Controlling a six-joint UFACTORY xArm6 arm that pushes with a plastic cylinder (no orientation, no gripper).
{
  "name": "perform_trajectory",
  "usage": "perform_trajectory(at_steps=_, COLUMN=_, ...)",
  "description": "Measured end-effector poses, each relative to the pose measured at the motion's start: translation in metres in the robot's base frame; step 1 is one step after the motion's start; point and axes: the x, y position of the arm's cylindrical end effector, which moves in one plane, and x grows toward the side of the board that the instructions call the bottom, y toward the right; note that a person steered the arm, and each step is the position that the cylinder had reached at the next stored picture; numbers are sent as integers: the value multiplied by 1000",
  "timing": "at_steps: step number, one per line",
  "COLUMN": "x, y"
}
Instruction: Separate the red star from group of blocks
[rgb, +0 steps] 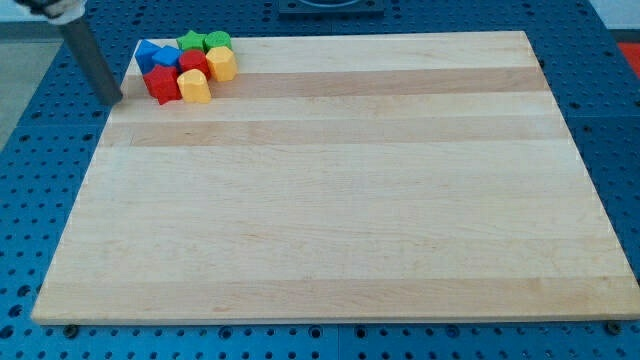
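Upper left of the frame: my tip (114, 101) stands at the left edge of the wooden board (330, 200), just to the left of a tight cluster of coloured blocks in the board's top-left corner. As a bare rod, my tip has no jaws to open or close, and it holds nothing. It is near the cluster but touches no block.

At the cluster's lower left lies the red star (160, 83), the block closest to my tip. A yellow block (195, 86) sits against its right side. Above the star are a blue triangle (147, 52) and a blue block (166, 57), both pressed close to it. A second red block (194, 64) sits at the centre of the group, with another yellow block (221, 64) on its right. Along the top edge rest a green star (190, 42) and a green block (217, 41); the exact shapes of several pieces are hard to make out.

Around the board spreads a blue perforated table (590, 90), running out to every edge of the frame.
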Motion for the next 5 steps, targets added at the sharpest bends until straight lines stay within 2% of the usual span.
perform_trajectory(at_steps=1, x=-54, y=0)
perform_trajectory(at_steps=2, x=-70, y=0)
perform_trajectory(at_steps=4, x=-72, y=39)
perform_trajectory(at_steps=5, x=-54, y=47)
